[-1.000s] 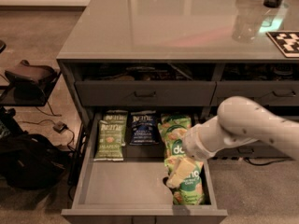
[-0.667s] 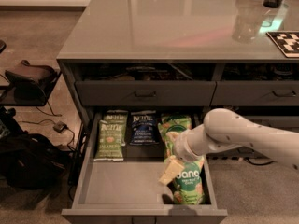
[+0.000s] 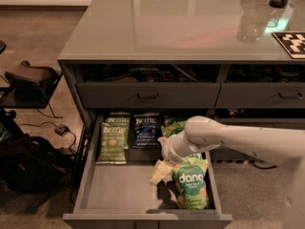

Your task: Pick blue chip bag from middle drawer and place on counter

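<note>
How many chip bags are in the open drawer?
5: two green bags left, blue chip bag beside them, rear dang bag behind the arm, front dang bag beside the gripper. More may hide underneath.

A dang bag lies beside the hand, a jalapeno bag apart.

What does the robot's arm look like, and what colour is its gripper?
The arm is smooth and white, built of thick rounded tube-like segments with a bulbous joint near the wrist. No cables show on it. The gripper at its end is a smaller cream-yellow piece. It is over the floor of the open middle drawer, just left of the green dang bag.
</note>
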### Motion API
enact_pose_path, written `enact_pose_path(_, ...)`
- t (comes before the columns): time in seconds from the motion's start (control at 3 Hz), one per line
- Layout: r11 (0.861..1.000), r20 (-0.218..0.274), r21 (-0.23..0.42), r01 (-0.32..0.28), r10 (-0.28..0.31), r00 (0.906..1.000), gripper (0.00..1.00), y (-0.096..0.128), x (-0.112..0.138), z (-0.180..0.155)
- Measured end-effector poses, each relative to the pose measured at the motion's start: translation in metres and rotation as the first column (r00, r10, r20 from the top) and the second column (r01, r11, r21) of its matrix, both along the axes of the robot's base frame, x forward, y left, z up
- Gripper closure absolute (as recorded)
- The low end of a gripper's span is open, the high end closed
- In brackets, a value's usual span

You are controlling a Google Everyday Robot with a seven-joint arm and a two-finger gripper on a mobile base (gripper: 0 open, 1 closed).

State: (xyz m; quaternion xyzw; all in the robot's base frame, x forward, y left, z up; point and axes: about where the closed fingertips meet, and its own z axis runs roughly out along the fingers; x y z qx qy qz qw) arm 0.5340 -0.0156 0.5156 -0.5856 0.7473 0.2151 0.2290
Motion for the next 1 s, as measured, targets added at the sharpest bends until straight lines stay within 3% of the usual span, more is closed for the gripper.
enact_pose_path(0.67,0.997,-0.071,-0.038,-0.069,0.066,0.9953,0.00,0.034,0.042,-0.065)
enact_pose_path(1.0,0.998,-0.029,-0.024,-0.052,0.051,0.9983,0.00,0.045,0.102,-0.072)
